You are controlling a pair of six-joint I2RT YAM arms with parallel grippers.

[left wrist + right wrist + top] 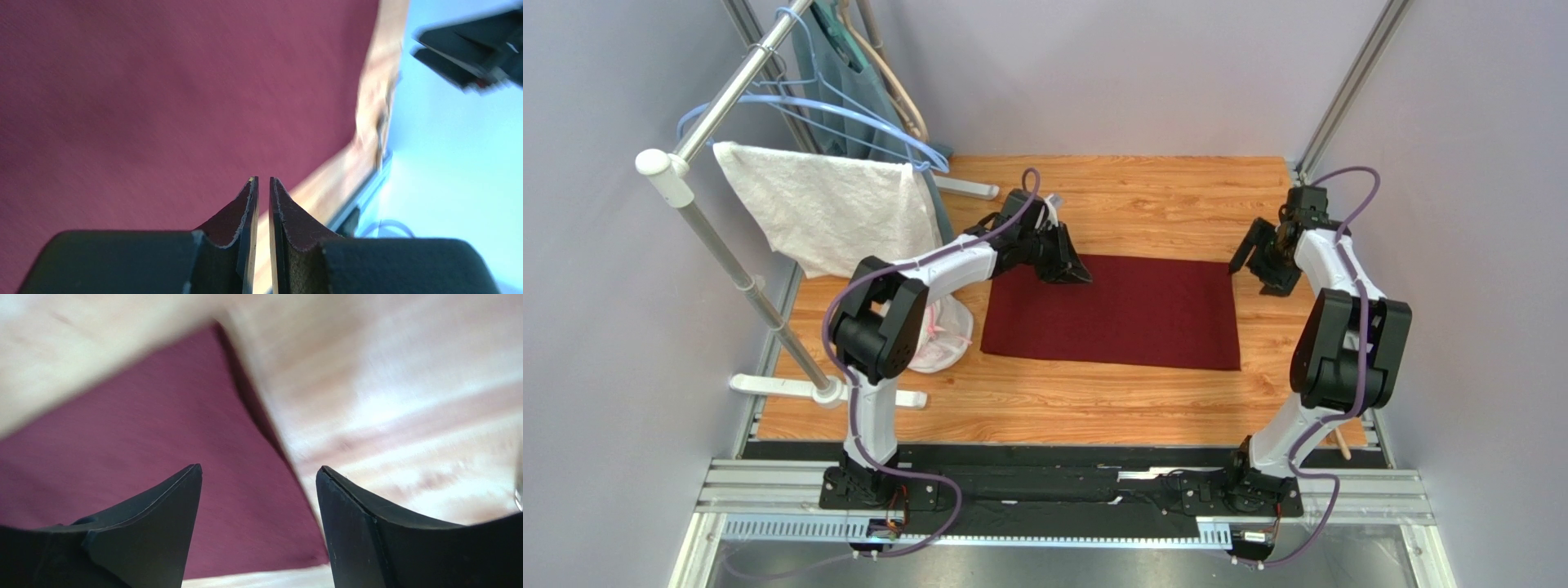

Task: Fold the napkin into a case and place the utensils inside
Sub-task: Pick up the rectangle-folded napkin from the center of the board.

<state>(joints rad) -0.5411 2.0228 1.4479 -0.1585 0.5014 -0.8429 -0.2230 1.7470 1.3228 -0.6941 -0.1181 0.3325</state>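
Observation:
The maroon napkin (1124, 312) lies flat and unfolded on the wooden table (1161, 196). My left gripper (1071, 272) hovers over the napkin's far part, left of its middle. In the left wrist view (263, 179) its jaws stand almost together with only a thin slit, nothing between them, above the cloth (153, 92). My right gripper (1259, 263) is open just right of the far right corner. In the right wrist view (258, 468) that corner of the napkin (123, 441) lies ahead of the spread fingers. A slim tan handle end (1341, 444) pokes out beside the right arm; the rest of the utensils is hidden.
A white textured towel (830, 208) hangs on a rack (719, 245) at the back left, with blue hangers (854, 116) above it. A pale mesh bag (940, 337) lies under the left arm. Grey walls close in on both sides.

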